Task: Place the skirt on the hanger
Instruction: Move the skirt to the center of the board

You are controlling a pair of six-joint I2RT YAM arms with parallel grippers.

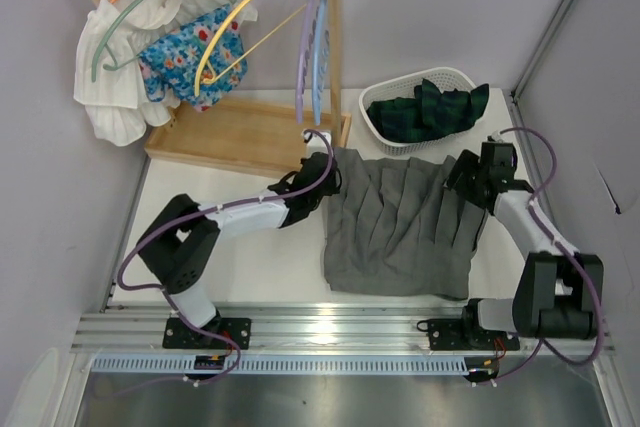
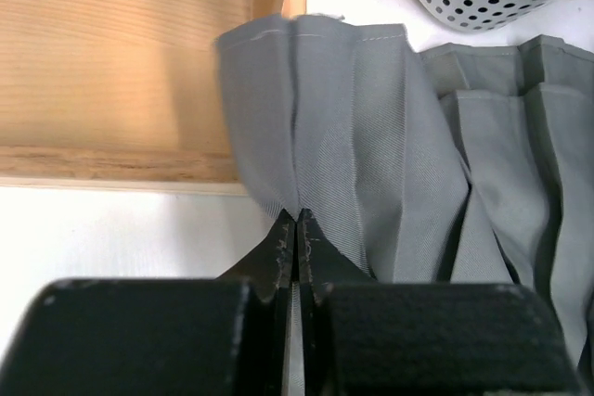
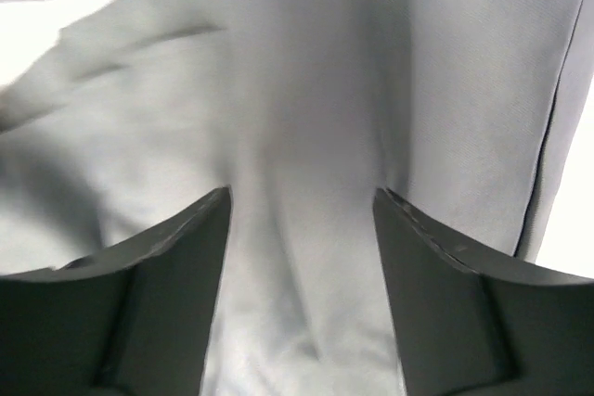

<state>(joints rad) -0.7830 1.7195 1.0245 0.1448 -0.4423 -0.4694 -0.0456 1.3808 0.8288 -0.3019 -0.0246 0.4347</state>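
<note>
A grey pleated skirt [image 1: 405, 222] lies spread flat on the white table. My left gripper [image 1: 325, 169] is shut on the skirt's far left corner; in the left wrist view the jaws [image 2: 297, 229] pinch the grey waistband fold [image 2: 325, 108]. My right gripper [image 1: 468, 175] is open at the skirt's far right edge; in the right wrist view its fingers [image 3: 302, 206] straddle grey cloth [image 3: 306, 90] without closing on it. Empty hangers, lilac and blue [image 1: 312, 37], hang on the wooden rack's rail, just beyond my left gripper.
The wooden rack's base tray [image 1: 235, 132] sits right behind the skirt's left corner. More hangers with a white and a floral garment [image 1: 180, 47] hang at far left. A white perforated basket [image 1: 385, 132] holding dark plaid cloth stands behind the skirt's right side.
</note>
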